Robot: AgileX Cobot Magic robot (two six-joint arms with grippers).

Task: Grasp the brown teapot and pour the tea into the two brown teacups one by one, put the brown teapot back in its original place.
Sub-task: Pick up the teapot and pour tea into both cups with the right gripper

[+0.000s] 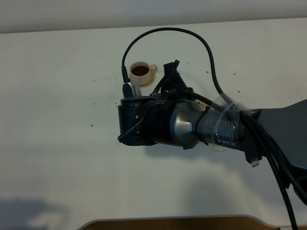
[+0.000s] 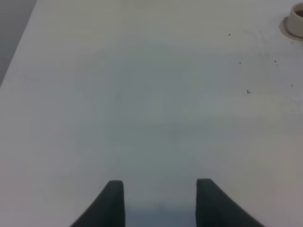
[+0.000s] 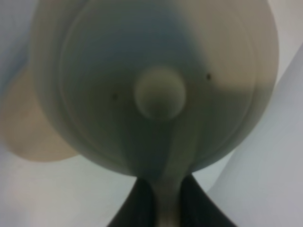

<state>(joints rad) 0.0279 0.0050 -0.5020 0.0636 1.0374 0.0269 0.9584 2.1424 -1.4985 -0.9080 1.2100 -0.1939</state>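
A white desk (image 1: 57,143) is seen from high above. A black and silver robot arm (image 1: 192,127), wrapped in cables, reaches in from the right across the middle of the desk. It hides whatever lies under its wrist.

Just beyond the wrist stands a small beige ceramic teacup (image 1: 140,70) with a side handle. It is filled with dark tea and sits on a small round beige saucer (image 1: 145,83).

The right wrist camera looks closely at the round pale tan ceramic teapot (image 3: 94,71). Its knobbed lid (image 3: 159,93) faces the lens. The dark right fingers (image 3: 139,205) are pressed onto the pot's loop handle from both sides, pinching it. A flat tan round disc (image 3: 33,127) shows past the pot's side, too blurred to tell which saucer it is.

The left fingers (image 2: 113,203) are spread apart over bare desk, holding nothing. A pale cup (image 2: 297,14) shows at the edge of that view, well away from them.
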